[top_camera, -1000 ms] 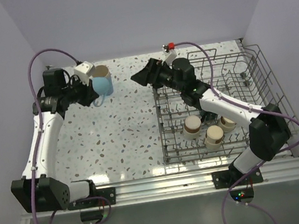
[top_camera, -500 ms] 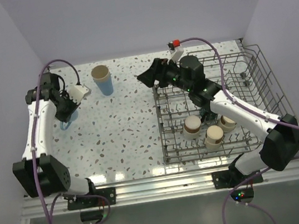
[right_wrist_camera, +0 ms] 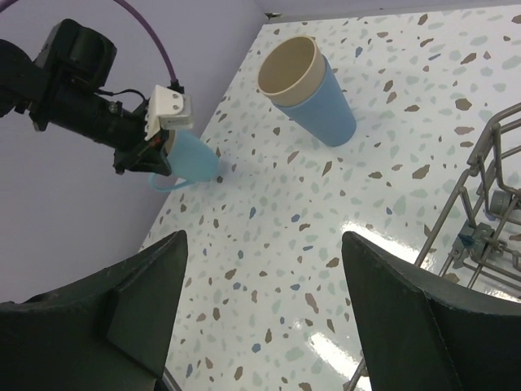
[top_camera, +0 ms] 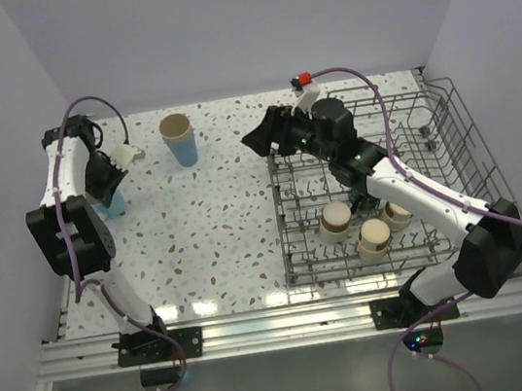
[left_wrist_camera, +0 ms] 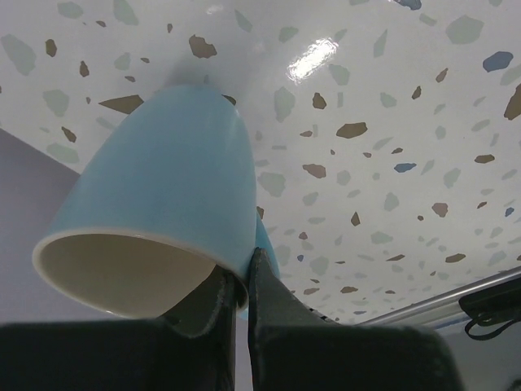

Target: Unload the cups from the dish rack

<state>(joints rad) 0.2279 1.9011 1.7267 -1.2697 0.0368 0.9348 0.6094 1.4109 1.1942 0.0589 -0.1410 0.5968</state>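
Observation:
My left gripper (top_camera: pixel 113 181) is shut on the rim of the light blue handled mug (top_camera: pixel 113 204) at the far left of the table. In the left wrist view one finger is inside the mug (left_wrist_camera: pixel 163 204) and one outside, and the mug tilts with its base at the table top. The right wrist view shows that mug (right_wrist_camera: pixel 190 156) too. A light blue tumbler (top_camera: pixel 179 141) (right_wrist_camera: pixel 313 91) stands upright at the back. My right gripper (top_camera: pixel 258 143) (right_wrist_camera: pixel 260 244) hangs open and empty left of the dish rack (top_camera: pixel 459 141). Three beige cups (top_camera: pixel 336 221) (top_camera: pixel 375 236) (top_camera: pixel 398 215) sit in the rack's front part.
The left wall runs close beside the held mug. The rack's wire side (right_wrist_camera: pixel 480 204) shows at the right of the right wrist view. A metal rail (top_camera: pixel 290 324) borders the table's near edge.
My left arm has swung from beside the tumbler out to the table's far left with the blue mug, bringing it down. The right arm has barely shifted.

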